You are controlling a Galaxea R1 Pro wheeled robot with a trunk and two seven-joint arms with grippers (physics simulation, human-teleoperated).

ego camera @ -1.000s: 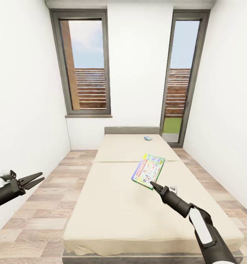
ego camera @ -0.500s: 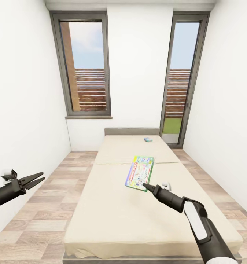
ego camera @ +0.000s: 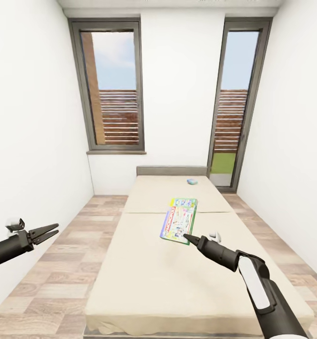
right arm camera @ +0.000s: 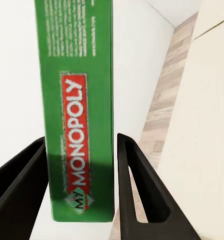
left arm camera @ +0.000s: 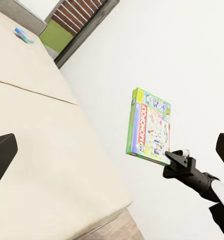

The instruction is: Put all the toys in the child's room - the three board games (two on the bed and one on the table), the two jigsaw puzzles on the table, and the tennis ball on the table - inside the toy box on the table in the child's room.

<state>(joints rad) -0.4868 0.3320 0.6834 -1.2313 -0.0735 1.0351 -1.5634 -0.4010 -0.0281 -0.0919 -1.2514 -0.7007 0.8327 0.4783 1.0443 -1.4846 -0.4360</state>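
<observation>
Green-bordered board game [ego camera: 178, 220], beige bed [ego camera: 149, 278]

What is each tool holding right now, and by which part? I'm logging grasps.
The right tool clamps the green-bordered board game by its near edge, lifted over the bed. The left tool is open and holds nothing.

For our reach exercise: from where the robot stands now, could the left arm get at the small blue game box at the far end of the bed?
Probably not yet. The left gripper hangs open over the floor beside the bed, while the blue box lies far off near the headboard. Nothing blocks the way; the robot would likely need to drive closer.
</observation>
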